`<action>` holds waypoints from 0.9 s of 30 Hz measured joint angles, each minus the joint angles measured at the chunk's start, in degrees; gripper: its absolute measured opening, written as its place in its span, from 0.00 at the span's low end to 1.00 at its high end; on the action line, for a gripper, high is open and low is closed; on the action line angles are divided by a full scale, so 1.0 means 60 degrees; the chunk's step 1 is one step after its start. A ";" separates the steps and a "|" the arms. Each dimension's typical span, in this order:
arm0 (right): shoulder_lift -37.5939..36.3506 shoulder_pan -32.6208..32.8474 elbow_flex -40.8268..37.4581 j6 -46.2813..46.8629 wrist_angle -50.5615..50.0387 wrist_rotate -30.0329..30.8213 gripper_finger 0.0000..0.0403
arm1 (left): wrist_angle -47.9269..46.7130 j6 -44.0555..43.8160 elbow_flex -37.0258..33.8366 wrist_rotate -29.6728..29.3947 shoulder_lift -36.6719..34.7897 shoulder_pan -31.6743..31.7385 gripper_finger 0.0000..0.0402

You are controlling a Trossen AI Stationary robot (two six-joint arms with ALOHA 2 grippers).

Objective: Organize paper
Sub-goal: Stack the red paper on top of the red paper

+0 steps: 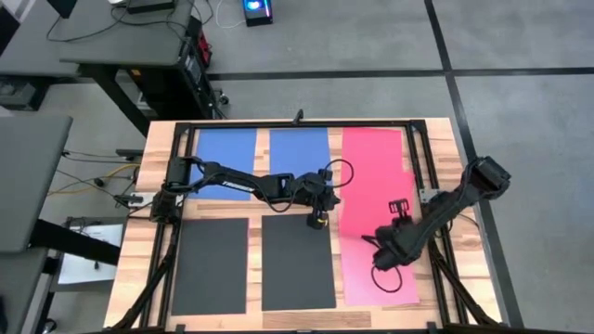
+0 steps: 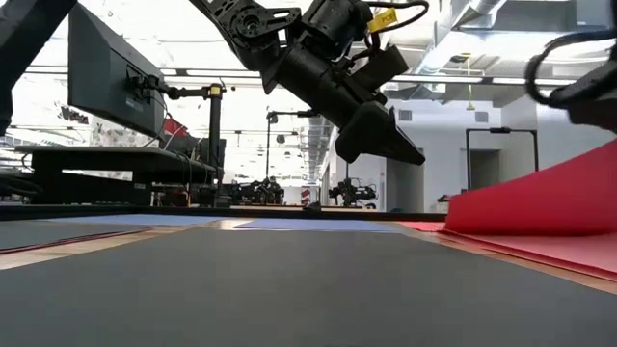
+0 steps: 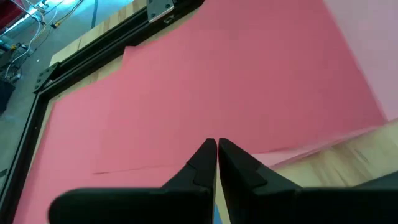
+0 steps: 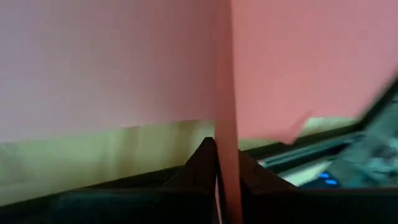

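High view shows the paper mostly sorted on the wooden table: two blue sheets at the back, two dark sheets in front, red and pink sheets stacked rightward. Right gripper pinches a red sheet's edge, lifting it; squaring that pile seems left. Left gripper hovers closed, empty. Desks and a monitor stand behind.

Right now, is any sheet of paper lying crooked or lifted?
Yes. On the table's right side, a red sheet is raised at its edge, pinched in the shut right pincer, and sits askew over the pink sheets. The blue sheets and black sheets lie flat.
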 joint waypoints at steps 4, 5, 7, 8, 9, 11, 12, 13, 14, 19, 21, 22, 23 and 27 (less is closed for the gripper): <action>0.0000 0.0167 -0.0040 -0.0018 -0.0614 0.0866 0.00 | 0.0002 0.0009 0.0000 0.0000 0.0000 0.0002 0.00; 0.0000 0.0115 -0.0040 -0.0110 -0.0631 0.1061 0.00 | 0.0004 0.0011 0.0000 0.0000 0.0000 0.0002 0.00; 0.0000 -0.0075 -0.0040 -0.0422 -0.0624 0.1258 0.00 | 0.0000 0.0012 0.0000 0.0002 0.0000 0.0003 0.00; 0.0000 -0.0191 -0.0040 -0.0560 -0.0596 0.1384 0.00 | 0.0001 0.0013 0.0000 0.0004 0.0000 0.0007 0.00; 0.0000 -0.0338 -0.0040 -0.0738 -0.0524 0.1508 0.00 | 0.0007 0.0013 0.0000 0.0007 0.0000 0.0014 0.00; 0.0000 -0.0641 -0.0040 -0.1098 -0.0267 0.1846 0.00 | 0.0004 0.0013 0.0000 0.0007 0.0000 0.0023 0.00; 0.0000 -0.0819 -0.0040 -0.1295 -0.0215 0.1959 0.00 | 0.0004 0.0013 0.0000 0.0007 0.0000 0.0034 0.00; 0.0000 -0.1012 -0.0040 -0.1474 -0.0188 0.2044 0.00 | 0.0004 0.0013 0.0000 0.0007 0.0000 0.0036 0.00; 0.0000 -0.1197 -0.0040 -0.1600 -0.0148 0.2124 0.00 | 0.0004 0.0013 0.0000 0.0007 0.0000 0.0038 0.00; 0.0000 -0.2027 -0.0040 -0.2305 -0.0158 0.2681 0.00 | -0.0017 0.0013 0.0000 0.0007 0.0004 0.0043 0.00; 0.0000 -0.2316 -0.0040 -0.2561 -0.0159 0.2746 0.00 | -0.0023 0.0016 0.0000 0.0011 0.0004 0.0043 0.00; 0.0001 -0.2463 -0.0040 -0.2631 -0.0161 0.2748 0.00 | -0.0030 0.0014 0.0000 0.0011 0.0004 0.0043 0.00; 0.0000 -0.2604 -0.0040 -0.2725 -0.0161 0.2749 0.00 | -0.0037 0.0013 0.0000 0.0011 0.0004 0.0043 0.00; 0.0000 -0.2986 -0.0040 -0.3226 -0.0155 0.2940 0.00 | -0.0053 0.0017 0.0000 0.0025 0.0004 0.0050 0.00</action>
